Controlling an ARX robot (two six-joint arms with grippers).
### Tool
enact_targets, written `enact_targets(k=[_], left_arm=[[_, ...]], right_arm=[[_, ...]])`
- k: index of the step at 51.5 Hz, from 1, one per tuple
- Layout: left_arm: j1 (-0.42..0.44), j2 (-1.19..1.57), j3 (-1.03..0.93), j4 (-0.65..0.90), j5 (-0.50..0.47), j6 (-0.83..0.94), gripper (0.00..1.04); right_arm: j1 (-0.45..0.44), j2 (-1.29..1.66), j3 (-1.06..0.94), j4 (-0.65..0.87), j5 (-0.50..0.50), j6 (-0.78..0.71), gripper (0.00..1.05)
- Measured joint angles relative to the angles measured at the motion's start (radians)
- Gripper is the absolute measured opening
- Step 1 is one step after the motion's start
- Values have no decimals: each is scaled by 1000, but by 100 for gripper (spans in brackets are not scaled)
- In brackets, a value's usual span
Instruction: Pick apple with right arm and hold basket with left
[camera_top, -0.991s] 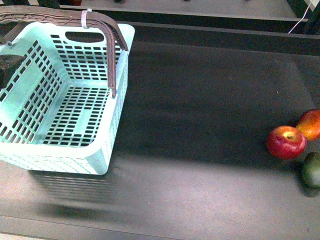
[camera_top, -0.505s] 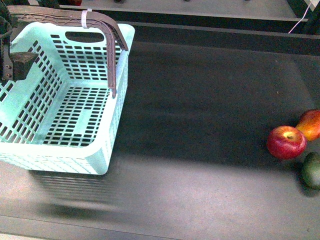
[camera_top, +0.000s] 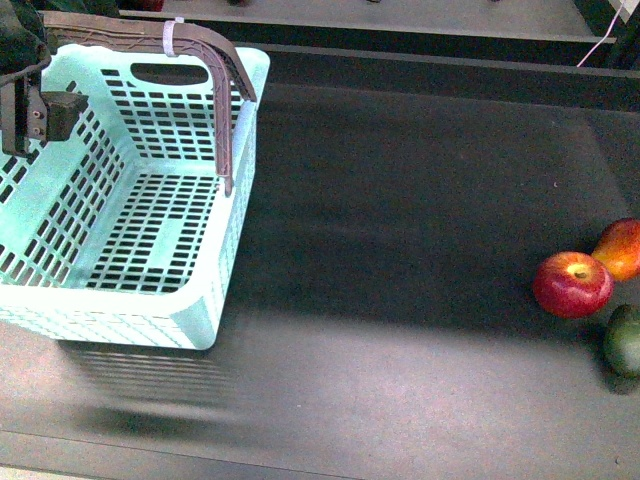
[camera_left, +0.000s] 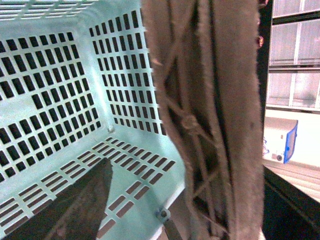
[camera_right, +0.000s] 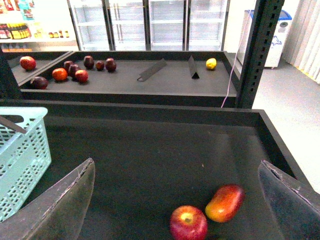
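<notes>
Reach stage, by judgement. The right gripper (camera_right: 175, 164) hung spread open and empty, short of the one apple (camera_top: 572, 284), which lay far right, just beside one orange-red fruit (camera_top: 622, 248) and one dark green fruit (camera_top: 624, 340). The left gripper (camera_top: 38, 108) was at the single basket (camera_top: 120, 320); its grip could not be determined. Next move: descend squarely over the apple alone.

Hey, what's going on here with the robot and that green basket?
A two-armed robot is to hold the basket with its left arm and pick the apple with its right. The left gripper is at the basket's left rim near the brown handles; whether it grips anything is unclear. The right gripper is open, apart from the apple, which lies untouched beside an orange-red fruit and a green fruit. The basket is empty.
</notes>
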Motion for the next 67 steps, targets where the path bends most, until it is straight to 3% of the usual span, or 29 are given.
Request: enact_targets(k=[14,18,37,67], left_arm=[[-1,15,63,-51,-24,-30,28],[-1,16,71,-56,-25,-55,20],[-11,7,61,-44,-22,-77,19],[-16,-386,-124,-84,103,29,19]], right_arm=[[0,0,0,0,0,0,96],[0,0,0,0,0,0,96],[0,0,0,0,0,0,96],[0,0,0,0,0,0,96]])
